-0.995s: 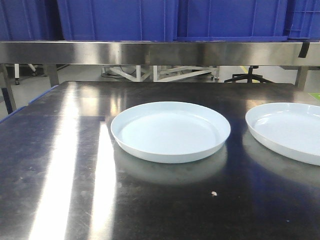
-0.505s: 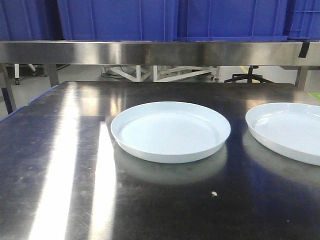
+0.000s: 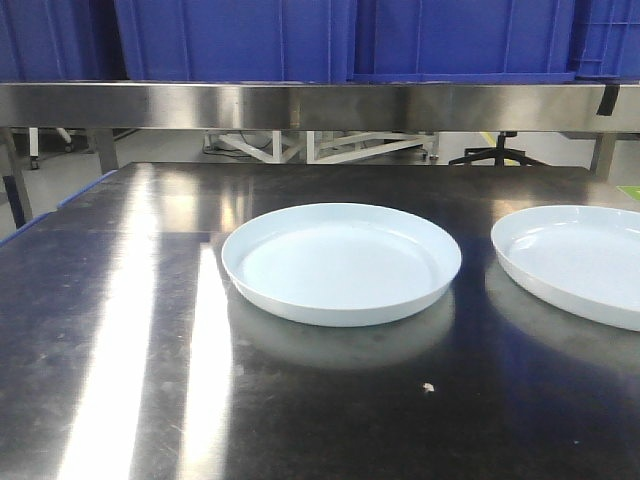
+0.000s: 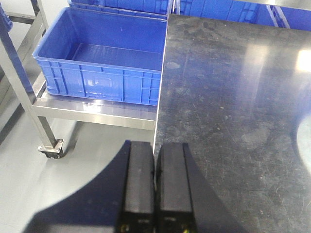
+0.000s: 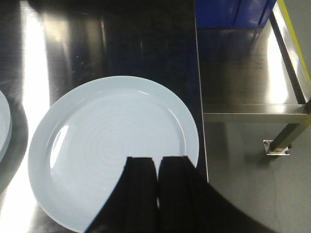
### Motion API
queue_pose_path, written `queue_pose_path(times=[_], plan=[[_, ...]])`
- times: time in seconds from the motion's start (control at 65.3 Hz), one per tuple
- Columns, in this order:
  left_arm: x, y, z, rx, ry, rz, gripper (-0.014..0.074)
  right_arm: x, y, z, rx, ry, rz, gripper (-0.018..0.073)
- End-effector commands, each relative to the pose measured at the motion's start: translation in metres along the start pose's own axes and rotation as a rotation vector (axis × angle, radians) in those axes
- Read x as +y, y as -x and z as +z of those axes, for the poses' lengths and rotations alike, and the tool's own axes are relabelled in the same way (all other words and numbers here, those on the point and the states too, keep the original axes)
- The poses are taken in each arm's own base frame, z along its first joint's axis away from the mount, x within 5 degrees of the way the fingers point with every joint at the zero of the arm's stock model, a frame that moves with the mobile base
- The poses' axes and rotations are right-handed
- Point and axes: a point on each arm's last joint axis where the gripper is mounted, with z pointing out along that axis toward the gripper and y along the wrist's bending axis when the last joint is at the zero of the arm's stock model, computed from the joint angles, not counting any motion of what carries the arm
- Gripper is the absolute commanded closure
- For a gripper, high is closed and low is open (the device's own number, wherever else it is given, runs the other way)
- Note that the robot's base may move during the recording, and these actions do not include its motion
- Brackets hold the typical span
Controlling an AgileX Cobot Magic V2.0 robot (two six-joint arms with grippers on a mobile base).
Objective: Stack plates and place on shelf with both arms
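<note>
Two pale blue-white plates lie side by side on the dark steel table (image 3: 120, 300): one in the middle (image 3: 341, 262), the other at the right edge of the front view (image 3: 580, 260). From the right wrist view, that right plate (image 5: 107, 141) lies directly below my right gripper (image 5: 156, 158), which is shut and holds nothing; a sliver of the other plate (image 5: 4, 127) shows at the left. My left gripper (image 4: 155, 144) is shut and empty, hanging over the table's left edge. The shelf rail (image 3: 320, 105) runs across the back.
Blue crates (image 3: 330, 40) sit on the shelf above the rail. An open blue crate (image 4: 102, 58) rests on a wheeled steel cart left of the table. A lower steel shelf (image 5: 248, 73) adjoins the table's right side. An office chair base (image 3: 497, 155) stands behind.
</note>
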Motion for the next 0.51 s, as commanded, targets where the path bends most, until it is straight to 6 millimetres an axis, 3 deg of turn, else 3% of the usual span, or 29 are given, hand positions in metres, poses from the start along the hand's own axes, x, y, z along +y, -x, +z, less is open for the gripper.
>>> queue_pose_path(times=[0.0,0.077,0.123,0.49], plan=[[-0.003,0.016,-0.004,-0.104,-0.02,0.002,0.0511,0.002,0.017,-0.005,-0.094,0.016,-0.013,0.0262],[-0.003,0.016,-0.004,-0.104,-0.02,0.002,0.0511,0.002,0.015,-0.003,-0.073,0.012,-0.013,0.0122],[-0.003,0.016,-0.004,-0.104,-0.02,0.002,0.0511,0.002,0.014,0.001,-0.054,0.009,-0.014,0.0092],[-0.003,0.016,-0.004,-0.104,-0.02,0.002,0.0511,0.002,0.004,0.033,0.081,-0.006,-0.021,0.0094]])
